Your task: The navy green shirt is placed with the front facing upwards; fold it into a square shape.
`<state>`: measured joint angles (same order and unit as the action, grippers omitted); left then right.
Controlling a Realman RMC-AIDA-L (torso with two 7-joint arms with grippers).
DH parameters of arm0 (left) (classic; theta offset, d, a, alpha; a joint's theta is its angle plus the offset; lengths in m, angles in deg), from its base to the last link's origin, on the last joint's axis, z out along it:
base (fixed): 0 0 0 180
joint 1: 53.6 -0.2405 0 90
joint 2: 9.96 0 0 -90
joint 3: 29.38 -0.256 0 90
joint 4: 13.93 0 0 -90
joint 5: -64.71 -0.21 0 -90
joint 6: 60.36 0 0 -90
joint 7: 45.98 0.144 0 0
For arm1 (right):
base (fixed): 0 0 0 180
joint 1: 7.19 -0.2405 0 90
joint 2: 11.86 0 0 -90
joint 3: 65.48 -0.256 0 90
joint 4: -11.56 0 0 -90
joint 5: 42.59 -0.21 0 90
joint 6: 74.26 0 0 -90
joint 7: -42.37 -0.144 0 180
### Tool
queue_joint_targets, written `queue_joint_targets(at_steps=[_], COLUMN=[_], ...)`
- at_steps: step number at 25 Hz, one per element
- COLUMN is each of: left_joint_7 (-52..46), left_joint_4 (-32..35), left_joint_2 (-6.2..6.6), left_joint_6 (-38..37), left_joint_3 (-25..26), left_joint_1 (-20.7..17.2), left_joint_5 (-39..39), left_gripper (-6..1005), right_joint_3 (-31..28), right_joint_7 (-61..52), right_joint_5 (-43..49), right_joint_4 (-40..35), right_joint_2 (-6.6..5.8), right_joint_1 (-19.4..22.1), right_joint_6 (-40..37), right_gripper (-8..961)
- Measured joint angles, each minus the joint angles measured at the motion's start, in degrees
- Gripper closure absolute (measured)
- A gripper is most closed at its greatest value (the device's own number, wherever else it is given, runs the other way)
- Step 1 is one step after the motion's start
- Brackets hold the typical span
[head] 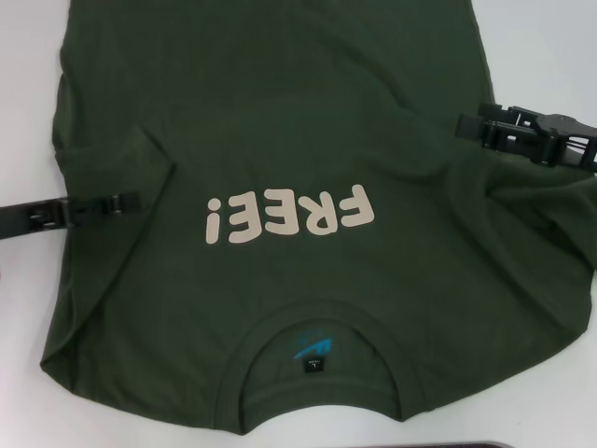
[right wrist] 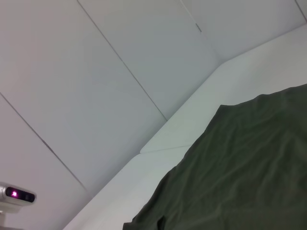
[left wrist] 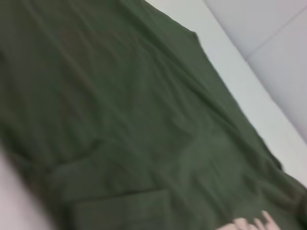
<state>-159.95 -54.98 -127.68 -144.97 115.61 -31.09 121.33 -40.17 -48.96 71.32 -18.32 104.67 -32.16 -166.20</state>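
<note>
Shirt (head: 280, 140) spread flat over table (head: 560, 56), collar near, hem far. Left gripper (head: 117, 203) on left sleeve, right gripper (head: 485, 126) over right sleeve.

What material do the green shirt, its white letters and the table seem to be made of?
The navy green shirt looks like soft matte knit, probably cotton: it creases and drapes, and its collar is ribbed. The letters "FREE" look like a flat pale print, smooth and opaque, perhaps vinyl or ink. The table looks like a smooth white hard surface, possibly laminate; I cannot tell for sure.

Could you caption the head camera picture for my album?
Two pincers, left and right, meet a green FREE! shirt on a white table.
</note>
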Motion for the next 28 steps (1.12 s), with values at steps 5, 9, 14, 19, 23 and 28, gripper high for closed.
queue_joint_targets(at_steps=[5, 9, 14, 19, 23, 28], left_joint_7=[0.00, 0.02, -0.19, -0.47, -0.49, -0.52], left_joint_4=[-0.31, -0.48, 0.23, 0.58, 0.62, 0.62], left_joint_2=[1.47, 1.73, 2.18, 2.14, 1.74, 1.38], left_joint_6=[1.82, 1.94, 1.99, 2.00, 2.02, 1.83], left_joint_3=[1.47, 2.24, 2.19, 1.98, 1.98, 2.05], left_joint_1=[-1.23, -1.98, -2.26, -2.25, -2.23, -2.21], left_joint_5=[-0.26, -0.37, -0.49, -1.59, -2.68, -3.18], left_gripper=[357, 361, 367, 372, 376, 382], right_joint_3=[0.00, -0.05, -0.18, -0.18, -0.25, -0.28], right_joint_7=[-0.05, -0.06, -0.07, -0.07, -0.07, -0.07], right_joint_5=[0.00, 0.00, 0.00, 0.00, 0.00, 0.00], right_joint_4=[0.00, -0.21, -0.32, -0.36, -0.36, -0.36], right_joint_2=[0.00, 0.00, 0.00, -0.08, -0.09, -0.09], right_joint_1=[0.00, 0.00, 0.00, 0.01, 0.01, 0.00], right_joint_6=[-0.03, -0.28, -0.35, -0.36, -0.35, -0.35], right_gripper=[40, 40, 40, 40, 41, 41])
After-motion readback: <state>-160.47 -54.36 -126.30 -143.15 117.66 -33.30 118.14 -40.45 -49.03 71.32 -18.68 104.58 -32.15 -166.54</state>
